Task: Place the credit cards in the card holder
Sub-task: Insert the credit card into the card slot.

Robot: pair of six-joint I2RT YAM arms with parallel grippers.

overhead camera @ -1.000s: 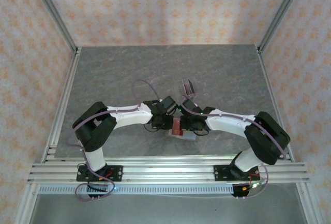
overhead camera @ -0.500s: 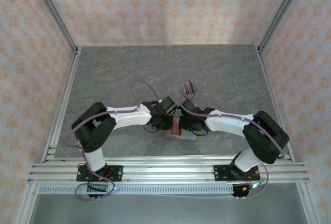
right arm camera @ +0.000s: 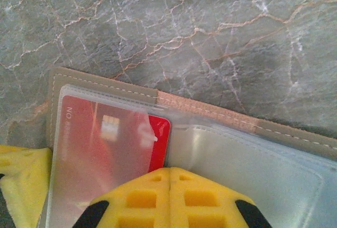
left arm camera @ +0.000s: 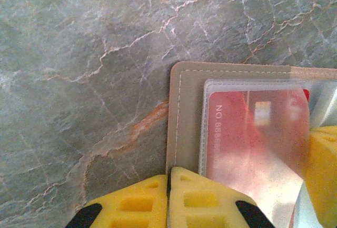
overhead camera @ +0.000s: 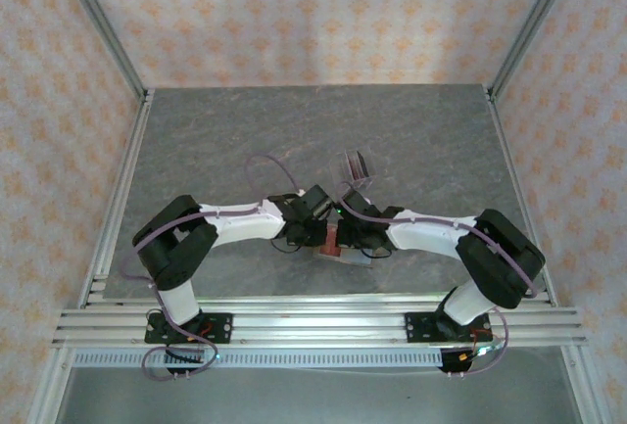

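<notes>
The left gripper has its fingers pressed together at the frame's bottom edge, against the open holder's tan border. The right gripper is likewise closed tight, over the clear sleeve. A red card lies under the sleeve, lower left, on the marble table, and a clear rack stands just above centre in the top view.

The left arm and right arm each rise from their bases, bend sharply at the elbow and reach inward, so the wrists almost meet in the middle. The left end effector points down, its yellow fingers pressed together without a gap. The right end effector is likewise closed, its fingers flush side by side.
</notes>
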